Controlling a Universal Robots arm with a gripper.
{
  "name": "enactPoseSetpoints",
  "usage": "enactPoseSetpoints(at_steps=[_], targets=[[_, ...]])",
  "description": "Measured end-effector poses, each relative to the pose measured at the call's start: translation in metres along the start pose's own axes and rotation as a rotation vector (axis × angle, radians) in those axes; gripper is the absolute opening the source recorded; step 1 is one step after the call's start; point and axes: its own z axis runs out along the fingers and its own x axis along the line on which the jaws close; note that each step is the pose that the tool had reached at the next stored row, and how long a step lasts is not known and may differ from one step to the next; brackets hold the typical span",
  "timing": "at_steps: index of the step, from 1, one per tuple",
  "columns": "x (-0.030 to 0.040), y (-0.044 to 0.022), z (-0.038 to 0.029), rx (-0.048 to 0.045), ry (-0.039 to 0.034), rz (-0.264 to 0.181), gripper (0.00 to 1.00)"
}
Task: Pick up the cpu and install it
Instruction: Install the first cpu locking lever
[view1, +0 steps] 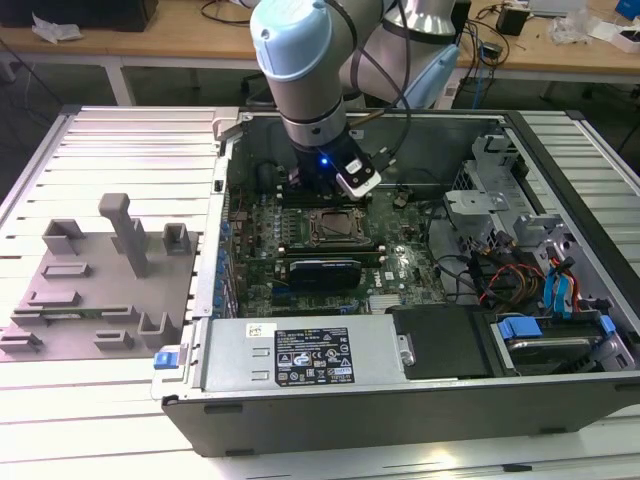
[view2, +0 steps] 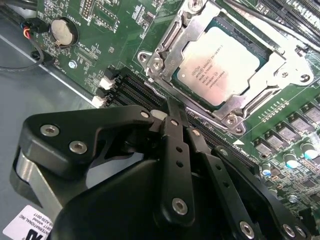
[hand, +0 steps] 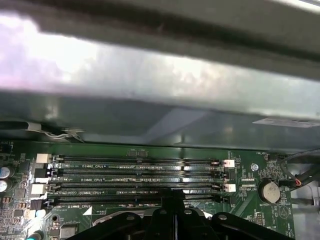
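Hanging inside the open computer case (view1: 400, 400) in the exterior view, the gripper (view1: 322, 190) sits just above the green motherboard (view1: 320, 260), beside the dark square socket (view1: 330, 228); a grey plastic fixture plate (view1: 95, 290) with upright blocks lies on the ribbed table at the exterior view's left.

In the second wrist view, the cpu (view2: 218, 64), a flat square with matt silver-grey lid, lies seated in the metal-framed socket. The black jointed fingers (view2: 175, 130) are pressed together, holding nothing, their tips just beside the frame.

In the first wrist view, long black memory slots (hand: 140, 177) run across the board beneath a dull grey case wall (hand: 160, 100).
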Motion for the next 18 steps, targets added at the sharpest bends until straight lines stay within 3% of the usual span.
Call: enactPoseSetpoints(at_steps=[7, 13, 18], targets=[[0.0001, -0.0036, -0.0008, -0.0005, -0.0028, 0.000, 0.11], [-0.0020, -0.0018, -0.0076, -0.0007, -0.0029, -0.001, 0.11], [-0.0010, 0.0019, -0.0081, -0.0003, -0.0038, 0.000, 0.11]])
